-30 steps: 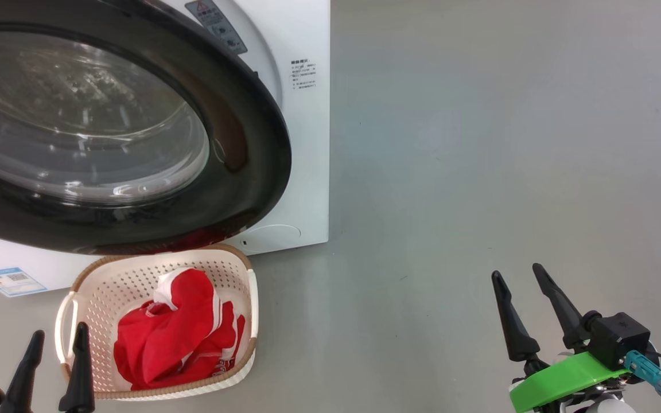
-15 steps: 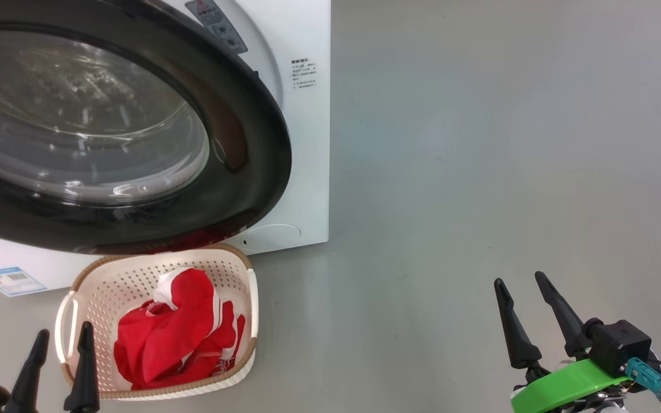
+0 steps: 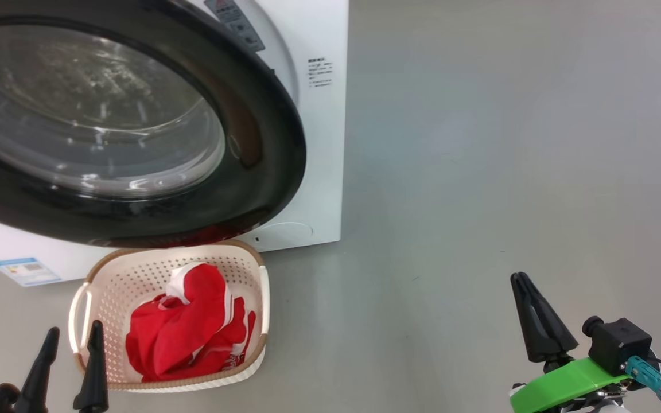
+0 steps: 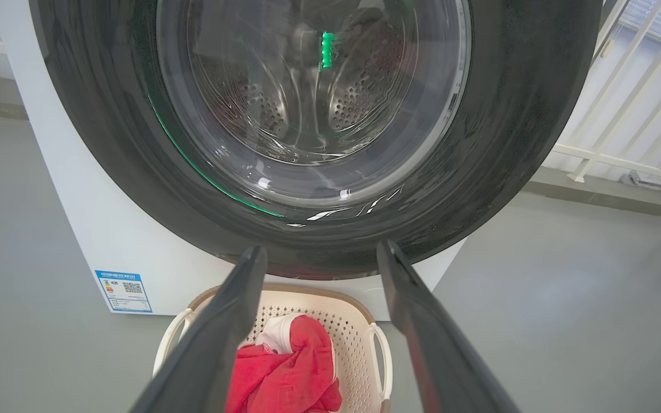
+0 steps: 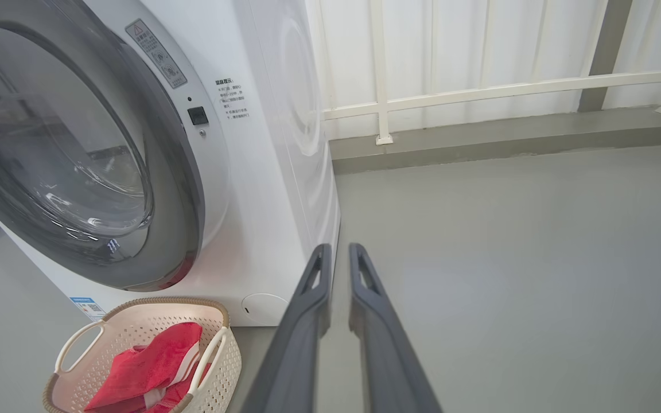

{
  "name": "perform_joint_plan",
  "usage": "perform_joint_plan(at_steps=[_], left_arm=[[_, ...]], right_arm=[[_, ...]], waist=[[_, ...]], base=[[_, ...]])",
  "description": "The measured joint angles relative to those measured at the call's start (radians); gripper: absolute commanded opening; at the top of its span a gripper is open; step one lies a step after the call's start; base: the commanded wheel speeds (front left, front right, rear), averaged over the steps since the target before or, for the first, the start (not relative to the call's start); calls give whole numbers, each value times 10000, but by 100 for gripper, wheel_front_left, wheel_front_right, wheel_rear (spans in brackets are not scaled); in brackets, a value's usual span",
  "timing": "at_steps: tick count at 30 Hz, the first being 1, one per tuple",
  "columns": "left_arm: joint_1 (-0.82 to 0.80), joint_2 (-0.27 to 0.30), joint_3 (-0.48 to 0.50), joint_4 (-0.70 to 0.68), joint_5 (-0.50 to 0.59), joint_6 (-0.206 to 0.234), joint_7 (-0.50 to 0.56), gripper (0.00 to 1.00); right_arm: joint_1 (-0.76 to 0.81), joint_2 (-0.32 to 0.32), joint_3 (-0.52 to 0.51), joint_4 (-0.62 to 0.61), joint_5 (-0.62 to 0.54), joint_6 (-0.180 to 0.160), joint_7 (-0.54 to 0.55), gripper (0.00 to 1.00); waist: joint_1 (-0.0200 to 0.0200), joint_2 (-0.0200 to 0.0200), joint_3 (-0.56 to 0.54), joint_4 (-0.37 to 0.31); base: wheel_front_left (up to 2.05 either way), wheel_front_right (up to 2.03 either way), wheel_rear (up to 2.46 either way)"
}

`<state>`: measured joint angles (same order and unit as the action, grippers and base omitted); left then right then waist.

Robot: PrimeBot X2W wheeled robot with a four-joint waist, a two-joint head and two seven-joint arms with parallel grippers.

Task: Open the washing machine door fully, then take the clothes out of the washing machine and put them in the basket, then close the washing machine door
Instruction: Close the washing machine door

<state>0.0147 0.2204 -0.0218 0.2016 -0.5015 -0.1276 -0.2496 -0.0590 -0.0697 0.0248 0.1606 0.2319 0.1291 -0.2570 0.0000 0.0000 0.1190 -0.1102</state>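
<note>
Washing machine [image 3: 319, 143] stands white and square on the grey floor [image 3: 479, 143]. Its door [image 3: 267, 160] stands ajar, off the front, and the steel drum [image 4: 359, 97] behind the glass appears empty. Just in front sits the basket [image 3: 135, 281], with the red clothes [image 3: 187, 327] heaped inside.

The left gripper [image 3: 74, 327] hangs by the basket's left side, fingers spread wide and holding nothing. The right gripper [image 3: 518, 278] is well off to the side, fingers pressed together, also empty.

What seems left is closing the door. A flat, steady push on the black rim at its right edge, not on the glass, should do it, keeping clear of the basket below.

The floor is smooth. A white railing [image 5: 479, 92] runs along a pale wall behind.
</note>
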Motion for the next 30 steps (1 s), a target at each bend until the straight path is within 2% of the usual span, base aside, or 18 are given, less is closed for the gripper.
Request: perform_joint_plan(at_steps=[12, 30], left_arm=[[-41, -311, -190, -180, 90, 0, 0, 100], [-684, -976, -779, -399, 132, 0, 0, 100]], right_arm=[[-953, -44, 662, 161, 90, 0, 0, 0], [-3194, -489, 1319, 1267, 226, 0, 0, 0]], waist=[[0, 0, 113, 924], [0, 0, 647, 3073]], base=[[0, 0, 0], [0, 0, 0]])
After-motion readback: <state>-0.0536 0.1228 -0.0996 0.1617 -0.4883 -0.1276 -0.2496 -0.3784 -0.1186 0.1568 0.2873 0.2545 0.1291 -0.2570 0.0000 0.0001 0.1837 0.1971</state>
